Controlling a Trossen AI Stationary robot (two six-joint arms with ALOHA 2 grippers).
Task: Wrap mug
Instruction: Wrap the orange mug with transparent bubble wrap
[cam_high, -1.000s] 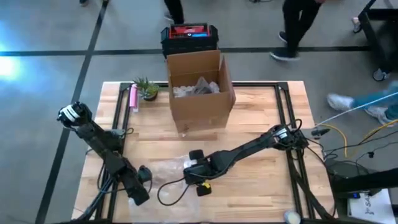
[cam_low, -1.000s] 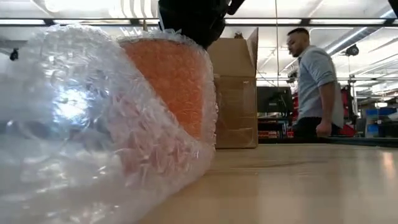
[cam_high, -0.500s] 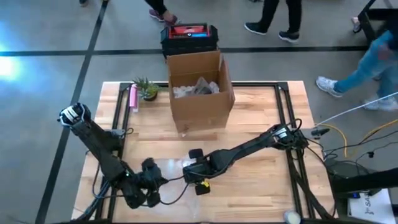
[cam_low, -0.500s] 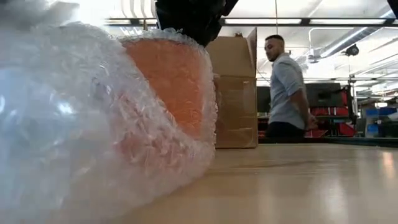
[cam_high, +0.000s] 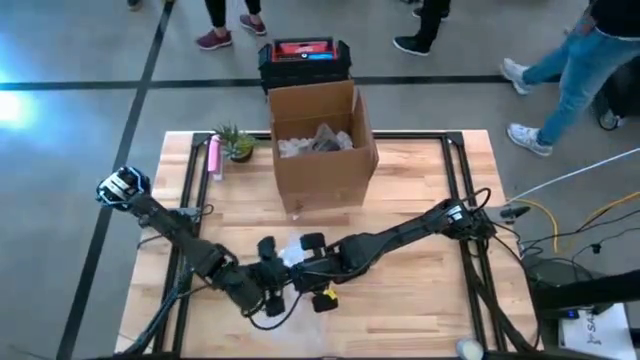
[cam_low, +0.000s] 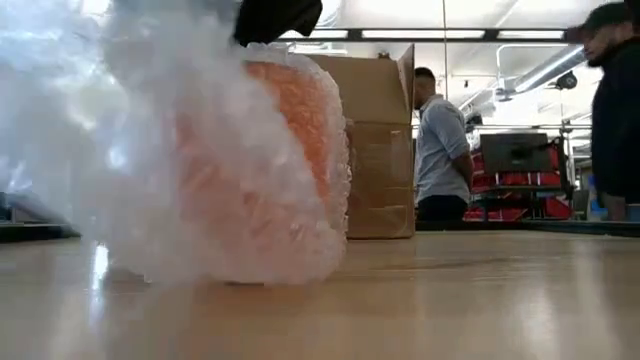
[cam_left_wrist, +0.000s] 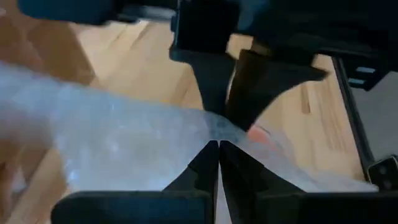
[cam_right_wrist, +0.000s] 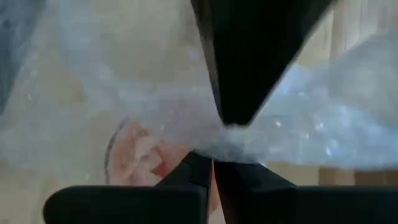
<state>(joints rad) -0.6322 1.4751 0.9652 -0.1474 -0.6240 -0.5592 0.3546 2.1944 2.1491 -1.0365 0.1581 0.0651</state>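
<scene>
An orange mug (cam_low: 285, 150) stands on the table near its front middle, covered in clear bubble wrap (cam_low: 190, 170). In the high view the wrap (cam_high: 292, 254) shows as a small pale bunch between the two grippers. My left gripper (cam_high: 272, 284) reaches in from the left and is shut on the wrap. My right gripper (cam_high: 308, 262) reaches in from the right and is also shut on the wrap, right over the mug. The two grippers' fingertips nearly meet. Through the wrap the mug (cam_right_wrist: 138, 152) shows as an orange patch. My left gripper pinches the bubble wrap (cam_left_wrist: 186, 134) between its two shut fingers, at a raised bunch close beside the mug. The sheet runs up from the table to the fingers. How many layers it has, I cannot tell. My right gripper pinches a gathered bunch of the wrap (cam_right_wrist: 205, 146) between its shut fingers, above the mug, coming down at a slant from the table's right. The wrap drapes from there over the mug, which stands on the table.
An open cardboard box (cam_high: 320, 150) with packing paper stands behind the mug at the far middle. A small plant (cam_high: 237, 143) and a pink bottle (cam_high: 213, 157) are at the far left. Black frame rails (cam_high: 190, 190) run along both sides. People walk beyond the table.
My left gripper has gone from the near left toward the mug and my right gripper, taking the wrap's left part with it. That part lay spread on the table; it now stands lifted and bunched against the mug. The mug and my right gripper have stayed in place.
</scene>
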